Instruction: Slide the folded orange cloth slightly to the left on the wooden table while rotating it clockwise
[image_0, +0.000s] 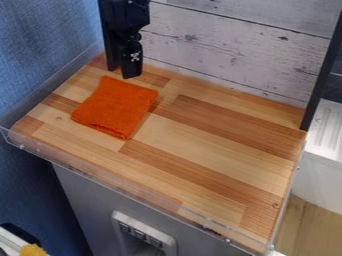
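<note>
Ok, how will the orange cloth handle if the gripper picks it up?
The orange cloth looks soft and fuzzy, so probably floppy, sagging around the grip. It lies thin and flat on the wooden surface, so likely light for its size. The lower edge shows stacked layers, so it may unfold when lifted.

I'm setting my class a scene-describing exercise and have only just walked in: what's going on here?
A black robot claw hangs at the back left of a wooden countertop, close to the far edge of a folded orange cloth. The cloth lies flat on the wood, and the claw is not holding it.
</note>
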